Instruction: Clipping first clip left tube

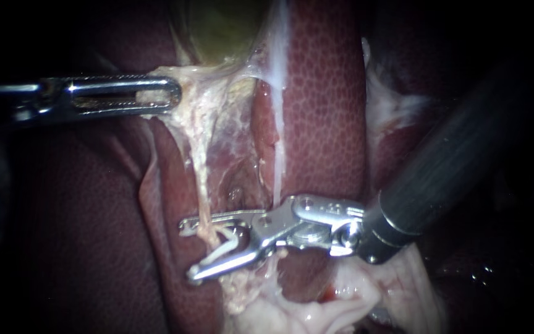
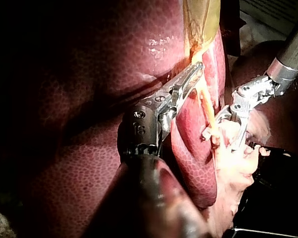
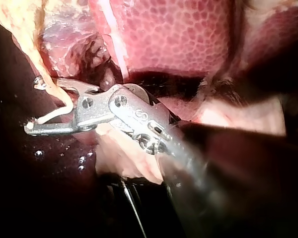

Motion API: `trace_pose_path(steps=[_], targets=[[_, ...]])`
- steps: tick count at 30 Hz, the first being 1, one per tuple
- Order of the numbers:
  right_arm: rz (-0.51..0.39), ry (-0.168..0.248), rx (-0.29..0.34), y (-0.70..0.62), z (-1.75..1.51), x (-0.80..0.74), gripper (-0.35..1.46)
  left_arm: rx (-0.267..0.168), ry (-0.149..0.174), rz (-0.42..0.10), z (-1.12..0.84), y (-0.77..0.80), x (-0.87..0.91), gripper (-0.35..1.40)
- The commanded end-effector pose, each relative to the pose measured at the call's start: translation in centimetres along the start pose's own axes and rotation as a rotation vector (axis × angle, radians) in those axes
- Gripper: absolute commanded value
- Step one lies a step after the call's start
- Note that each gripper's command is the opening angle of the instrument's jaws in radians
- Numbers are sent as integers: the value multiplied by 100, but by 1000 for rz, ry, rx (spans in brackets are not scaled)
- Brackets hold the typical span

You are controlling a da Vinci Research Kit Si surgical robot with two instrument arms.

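Note:
The left tube [image 1: 203, 185] is a thin pale strand running down from the greenish gallbladder [image 1: 224, 28]. My right instrument [image 1: 188, 249] comes in from the right, its jaws open around this tube. A white clip [image 1: 227, 245] sits open between them. In the right wrist view the same open jaws [image 3: 34, 105] hold the clip [image 3: 57, 113], with the tube [image 3: 42, 69] entering between their tips. My left instrument [image 1: 171, 97] is shut on the pale tissue just under the gallbladder, pulling it leftward. The left wrist view also shows it [image 2: 194, 70] gripping there.
A second white strand, the right tube [image 1: 277, 154], runs down the dark red liver [image 1: 326, 111] close to the right instrument's wrist. Loose pale tissue [image 1: 316, 309] lies under the right instrument. Liver lobes flank both sides.

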Motion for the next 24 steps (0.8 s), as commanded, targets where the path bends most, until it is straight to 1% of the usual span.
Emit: trace_pose_path(steps=[1,2,3,4,11,24], targets=[[24,-1,22,-2,-4,2,24,0,0,0,0,0,0,-35],[43,-5,32,-3,-8,2,-4,0,0,0,0,0,0,-35],[43,-4,32,-4,-11,2,-26,0,0,0,0,0,0,-35],[44,-7,32,-3,-12,2,-35,0,0,0,0,0,0,-35],[56,-7,31,1,-15,0,-35,0,0,0,0,0,0,-35],[56,-7,32,2,-16,-1,-35,0,0,0,0,1,0,-35]])
